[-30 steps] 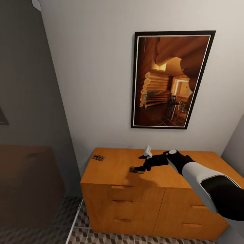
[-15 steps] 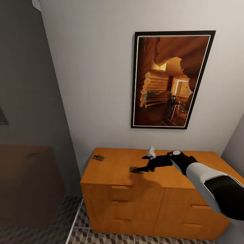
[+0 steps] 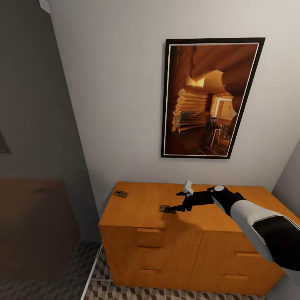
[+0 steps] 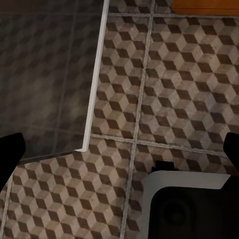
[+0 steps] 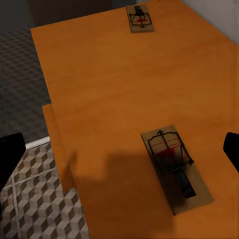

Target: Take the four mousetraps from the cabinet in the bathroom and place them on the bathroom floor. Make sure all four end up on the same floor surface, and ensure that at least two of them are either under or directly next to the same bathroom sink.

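Observation:
Two mousetraps lie flat on top of the orange-brown cabinet [image 3: 141,208]. One mousetrap [image 3: 168,208] sits near the front edge, the other mousetrap [image 3: 120,193] at the back left corner. My right gripper [image 3: 175,202] hovers just right of the near trap, open. In the right wrist view the near mousetrap [image 5: 174,167] lies between and ahead of the spread fingers of the right gripper [image 5: 119,154], apart from both, and the far mousetrap [image 5: 140,19] lies beyond it. My left gripper [image 4: 119,149] hangs open over the cube-patterned bathroom floor [image 4: 174,89], holding nothing. The sink is out of view.
A framed picture [image 3: 210,98] hangs on the wall above the cabinet. A dark glass panel with a white edge [image 4: 94,74] stands on the floor left of the cabinet. The robot's own base [image 4: 189,204] shows below the left gripper.
My right arm has drawn back a little to the right, away from the near mousetrap. The trap stays on the cabinet top. The camera has not shifted.

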Robot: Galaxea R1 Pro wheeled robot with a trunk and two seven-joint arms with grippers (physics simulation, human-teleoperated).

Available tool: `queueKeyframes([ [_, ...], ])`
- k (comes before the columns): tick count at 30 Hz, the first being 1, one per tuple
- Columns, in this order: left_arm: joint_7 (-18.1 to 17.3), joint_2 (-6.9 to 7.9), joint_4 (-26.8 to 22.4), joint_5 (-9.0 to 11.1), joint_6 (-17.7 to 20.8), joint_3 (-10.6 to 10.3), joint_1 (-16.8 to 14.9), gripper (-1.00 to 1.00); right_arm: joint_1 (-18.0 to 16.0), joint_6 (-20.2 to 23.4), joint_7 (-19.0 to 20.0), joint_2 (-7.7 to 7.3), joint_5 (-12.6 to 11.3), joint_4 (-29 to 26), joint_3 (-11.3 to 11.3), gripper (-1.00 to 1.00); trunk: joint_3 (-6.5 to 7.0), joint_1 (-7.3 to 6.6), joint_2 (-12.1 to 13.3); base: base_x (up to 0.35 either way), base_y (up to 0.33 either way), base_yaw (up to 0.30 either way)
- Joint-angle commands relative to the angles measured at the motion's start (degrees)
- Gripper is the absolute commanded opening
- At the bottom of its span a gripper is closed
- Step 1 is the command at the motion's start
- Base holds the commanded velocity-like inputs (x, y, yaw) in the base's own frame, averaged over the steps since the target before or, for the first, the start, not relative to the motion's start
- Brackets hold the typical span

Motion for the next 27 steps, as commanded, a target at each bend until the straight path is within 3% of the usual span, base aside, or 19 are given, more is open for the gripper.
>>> queueKeyframes([
  [1, 0.14, -0.01, 0.20, 0.24, -0.30, -0.48, -0.10, 1.00, -0.04, -0.58, 0.06, -0.13, 0.56, -0.02, -0.20, 1.00, -0.14, 0.04, -0.14, 0.000, 0.000, 0.000],
  [27, 0.14, -0.03, 0.20, 0.24, -0.30, -0.48, -0.10, 1.00, -0.04, -0.81, 0.30, -1.24, 0.51, 0.01, -0.20, 1.00, -1.77, 0.04, -0.14, 0.000, 0.000, 0.000],
])
